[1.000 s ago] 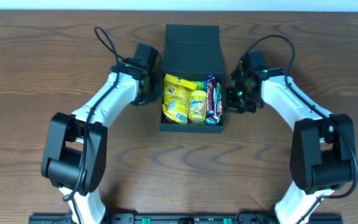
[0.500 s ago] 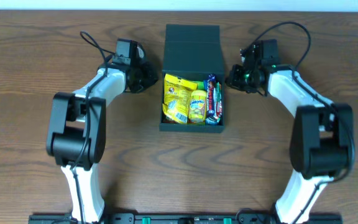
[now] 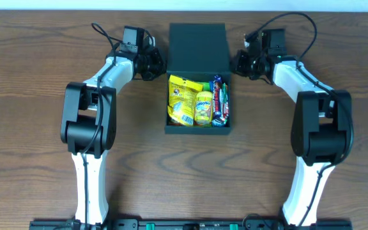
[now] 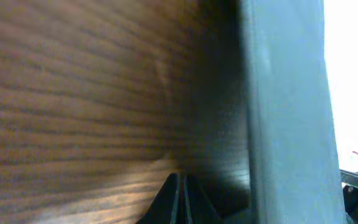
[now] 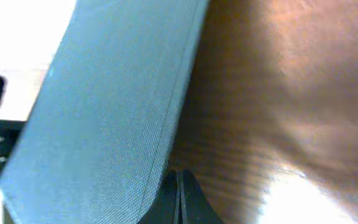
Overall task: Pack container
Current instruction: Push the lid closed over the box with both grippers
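Observation:
The dark green container (image 3: 197, 129) sits open at the table's middle, its flap lid (image 3: 198, 48) standing up at the back. Inside lie a yellow snack bag (image 3: 181, 100), a yellow bottle (image 3: 203, 107) and red and blue bars (image 3: 219, 102). My left gripper (image 3: 158, 63) is shut and empty, its tip at the lid's left edge. My right gripper (image 3: 236, 62) is shut and empty at the lid's right edge. The left wrist view shows shut fingers (image 4: 180, 186) beside the lid (image 4: 288, 112). The right wrist view shows shut fingers (image 5: 178, 186) against the lid (image 5: 114, 106).
Brown wooden table (image 3: 37, 115) all around. Both arms reach in from the front along the container's sides. A white wall strip (image 3: 184, 5) runs behind the table's back edge.
Both grippers have moved away from the container's sides toward the back and inward, now at the two side edges of the raised lid. The snacks have not moved.

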